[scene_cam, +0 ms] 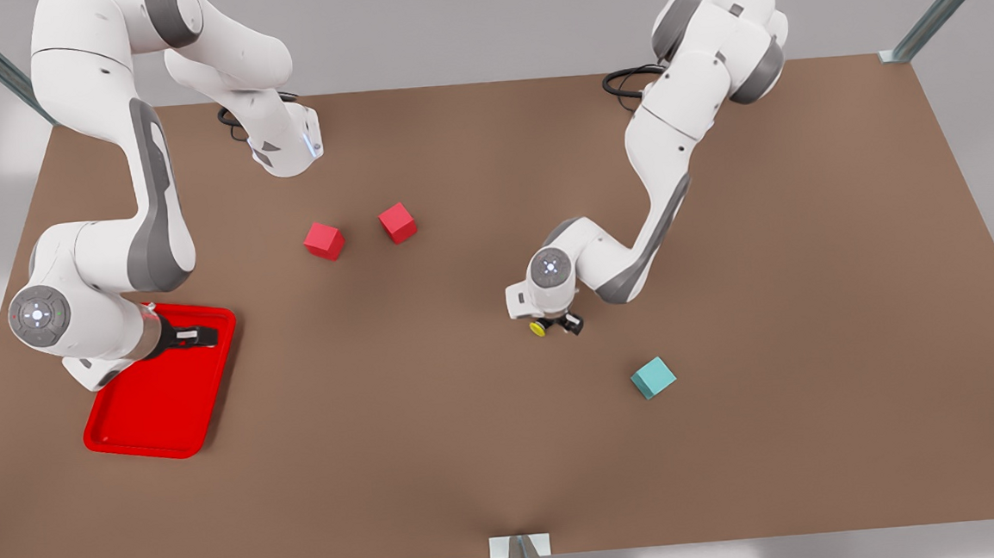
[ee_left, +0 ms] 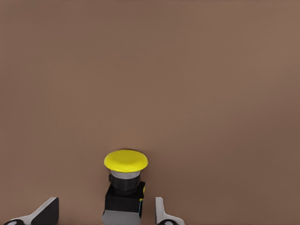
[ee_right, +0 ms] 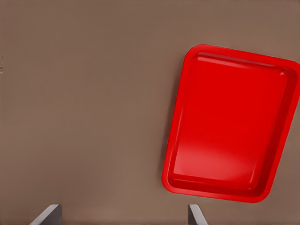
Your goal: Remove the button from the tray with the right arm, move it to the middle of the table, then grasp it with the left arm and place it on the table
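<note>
The button (ee_left: pixel 125 161), a yellow cap on a dark body, rests on the brown table (scene_cam: pixel 471 419) near its middle; its cap (scene_cam: pixel 538 328) also shows in the front view. My left gripper (ee_left: pixel 107 214) is open with a finger on either side of the button's body and a gap on both sides; it (scene_cam: pixel 556 323) hangs from the arm on the front view's right. My right gripper (scene_cam: pixel 197 336) is open with nothing between its fingers (ee_right: pixel 194 214), above the far end of the red tray (scene_cam: pixel 155 403). The tray (ee_right: pixel 229 122) holds nothing.
Two red cubes (scene_cam: pixel 324 240) (scene_cam: pixel 397 223) lie on the table between the arms, toward the back. A teal cube (scene_cam: pixel 653 377) sits a short way from the left gripper, toward the front edge on the front view's right.
</note>
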Tool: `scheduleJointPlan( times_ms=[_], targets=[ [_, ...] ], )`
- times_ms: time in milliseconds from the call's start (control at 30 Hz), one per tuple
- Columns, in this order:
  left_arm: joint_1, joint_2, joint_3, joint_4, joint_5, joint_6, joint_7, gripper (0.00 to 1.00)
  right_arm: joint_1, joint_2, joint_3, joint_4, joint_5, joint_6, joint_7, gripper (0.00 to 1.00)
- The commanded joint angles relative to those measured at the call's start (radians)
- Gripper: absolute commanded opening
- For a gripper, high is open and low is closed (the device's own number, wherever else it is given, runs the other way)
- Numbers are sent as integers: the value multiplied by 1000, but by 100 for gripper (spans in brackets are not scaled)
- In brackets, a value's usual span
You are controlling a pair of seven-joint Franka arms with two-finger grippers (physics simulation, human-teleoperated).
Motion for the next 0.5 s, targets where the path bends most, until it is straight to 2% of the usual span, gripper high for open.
scheduleJointPlan(
  times_ms=[0, 467],
  targets=[
    [-2, 10, 0, 1, 24, 46, -91, 100, -1, -1, 0, 1, 2, -1, -32, 100],
    [-12, 12, 0, -45, 69, 55, -132, 100, -16, -3, 0, 4, 2, -6, -34, 100]
  ],
)
